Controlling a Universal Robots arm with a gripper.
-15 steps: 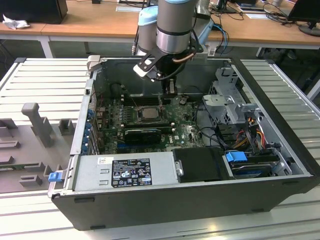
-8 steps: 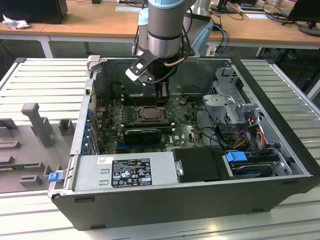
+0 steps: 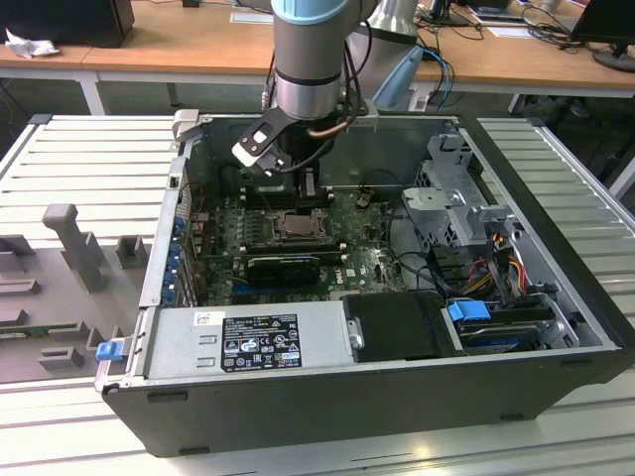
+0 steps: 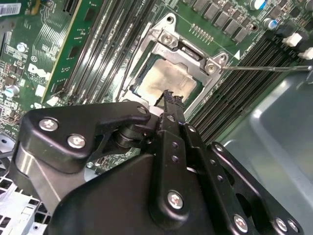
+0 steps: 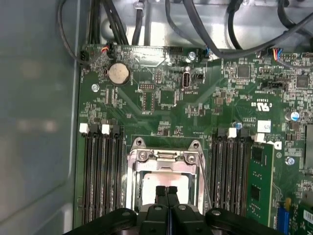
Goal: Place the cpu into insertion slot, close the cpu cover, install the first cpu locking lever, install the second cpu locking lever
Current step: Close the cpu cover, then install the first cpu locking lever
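The cpu (image 4: 168,78) (pale, matte) sits framed by the cpu cover (image 5: 164,168).

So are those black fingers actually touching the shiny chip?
Cannot tell. In both wrist views the shut fingers overlap the cpu, hiding any contact or gap.

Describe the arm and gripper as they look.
The arm is a silver-grey cylinder with a pale blue band. A white-and-black block sits at its wrist. The gripper is black, built of jointed link plates with silvery screws.
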